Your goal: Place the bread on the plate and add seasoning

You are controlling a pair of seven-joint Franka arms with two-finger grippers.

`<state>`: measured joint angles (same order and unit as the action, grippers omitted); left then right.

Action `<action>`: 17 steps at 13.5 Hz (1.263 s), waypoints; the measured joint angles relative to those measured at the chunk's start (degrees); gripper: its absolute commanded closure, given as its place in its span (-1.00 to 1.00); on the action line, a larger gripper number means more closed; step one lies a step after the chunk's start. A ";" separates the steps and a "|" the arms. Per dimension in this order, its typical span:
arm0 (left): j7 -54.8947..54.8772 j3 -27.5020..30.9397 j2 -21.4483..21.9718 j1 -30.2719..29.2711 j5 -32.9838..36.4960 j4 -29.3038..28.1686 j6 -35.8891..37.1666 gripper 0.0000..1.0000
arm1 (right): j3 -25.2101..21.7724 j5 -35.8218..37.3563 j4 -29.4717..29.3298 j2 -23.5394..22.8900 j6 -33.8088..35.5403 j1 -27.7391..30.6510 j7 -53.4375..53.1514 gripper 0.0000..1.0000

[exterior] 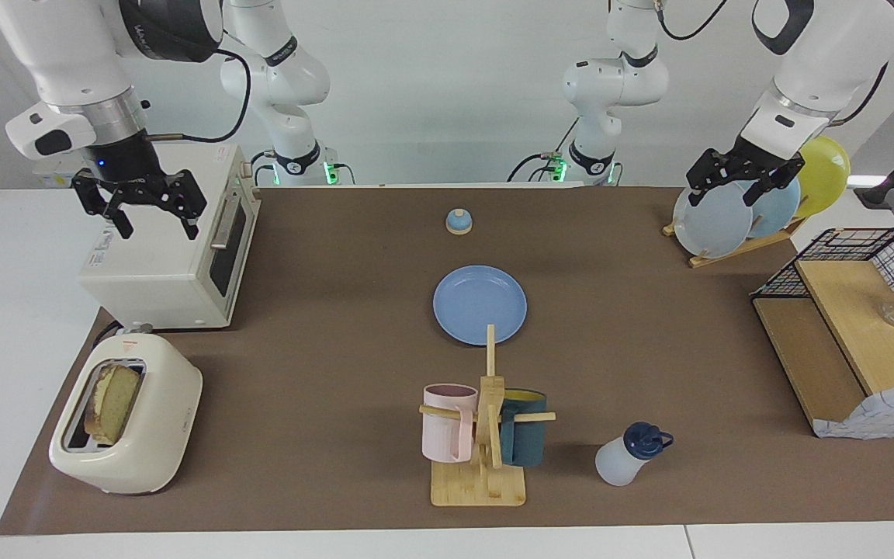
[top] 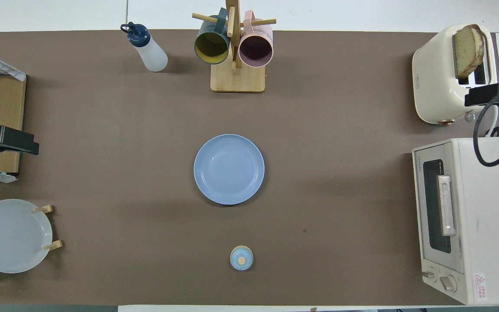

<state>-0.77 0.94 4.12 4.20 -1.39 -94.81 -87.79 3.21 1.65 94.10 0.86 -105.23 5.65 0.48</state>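
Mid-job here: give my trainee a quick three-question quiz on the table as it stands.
1. True or false: the bread already lies on the plate.
2. Which stands nearer the robots, the bell or the seasoning?
3. The right claw hangs over: A) the toaster, B) the oven, C) the mug rack.

Key: 1 false, it stands in the toaster; 2 the bell; 3 A.
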 measured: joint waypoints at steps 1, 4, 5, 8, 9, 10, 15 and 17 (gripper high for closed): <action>-0.05 -0.03 0.01 0.05 0.00 0.00 -0.01 -1.00 | 0.00 0.69 0.86 -0.02 -3.10 0.00 0.00 -1.00; -0.17 -0.23 0.02 0.90 0.01 -0.02 -0.39 -1.00 | -0.17 1.90 3.22 -0.80 -14.02 0.32 1.36 -1.00; -0.16 -0.30 0.05 1.39 0.01 -0.22 -1.60 -1.00 | -0.20 1.89 3.82 -1.57 -17.81 0.69 1.51 -1.00; -0.16 -0.54 1.57 3.25 0.01 -6.06 -12.78 -1.00 | -0.37 1.89 5.29 -5.87 -29.80 1.95 1.62 -1.00; -0.01 -0.60 2.73 4.08 0.01 -9.89 -18.52 -1.00 | -0.39 1.89 5.40 -7.94 -32.73 2.26 1.64 -1.00; 0.70 -0.68 3.96 4.93 0.02 -14.15 -24.46 -1.00 | -0.46 1.89 5.39 -10.08 -35.25 2.57 1.69 -1.00; 7.14 -1.05 4.82 9.60 0.04 -30.34 -54.01 -1.00 | -0.58 1.89 5.35 -16.51 -41.36 4.51 3.38 -0.95; 8.42 -1.16 1.28 11.30 0.12 -32.96 -64.12 -1.00 | -0.63 1.89 5.95 -16.56 -41.77 5.28 5.79 -0.09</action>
<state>7.65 -0.21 5.40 15.50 -1.27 -127.77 -151.90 2.58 3.54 100.05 -15.69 -146.99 10.93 6.27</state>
